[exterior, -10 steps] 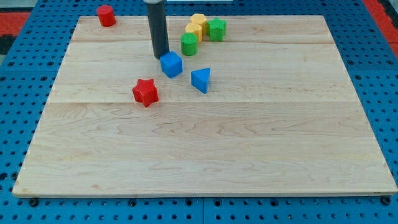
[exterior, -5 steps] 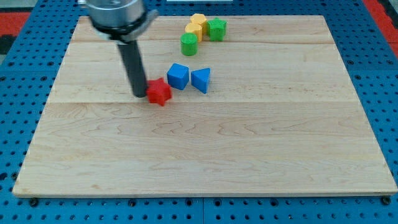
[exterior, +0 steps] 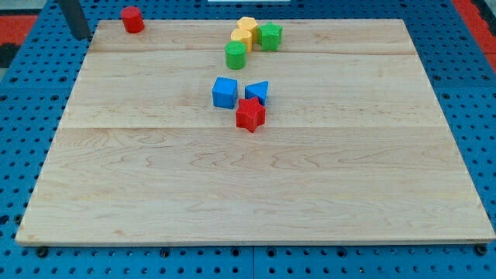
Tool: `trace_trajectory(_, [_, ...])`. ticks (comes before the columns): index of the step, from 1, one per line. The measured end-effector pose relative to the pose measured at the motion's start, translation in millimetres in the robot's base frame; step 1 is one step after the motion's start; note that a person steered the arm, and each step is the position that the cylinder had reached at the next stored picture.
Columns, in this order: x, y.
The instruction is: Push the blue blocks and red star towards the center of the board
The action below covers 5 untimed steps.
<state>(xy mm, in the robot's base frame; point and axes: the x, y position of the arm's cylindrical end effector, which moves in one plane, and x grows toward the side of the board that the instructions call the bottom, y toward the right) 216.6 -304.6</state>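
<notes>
A blue cube (exterior: 225, 92) sits above the middle of the wooden board (exterior: 256, 194). A blue triangular block (exterior: 259, 91) lies just to its right. A red star (exterior: 249, 115) touches the triangular block's lower edge. My rod is at the view's top left, off the board, and my tip (exterior: 80, 36) rests over the blue pegboard, far from all three blocks.
A red cylinder (exterior: 132, 18) stands at the board's top left corner. A green cylinder (exterior: 235, 55), a yellow block (exterior: 245, 31) and a green star (exterior: 270, 36) cluster at the top centre. Blue pegboard (exterior: 23, 155) surrounds the board.
The red star has slid right and now rests under the blue triangular block. The rod has left the star and moved to the view's top left, off the board.
</notes>
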Motion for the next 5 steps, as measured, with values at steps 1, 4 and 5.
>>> trace_trajectory(1, [-24, 1])
trace_trajectory(4, [27, 107])
trace_trajectory(5, [34, 152])
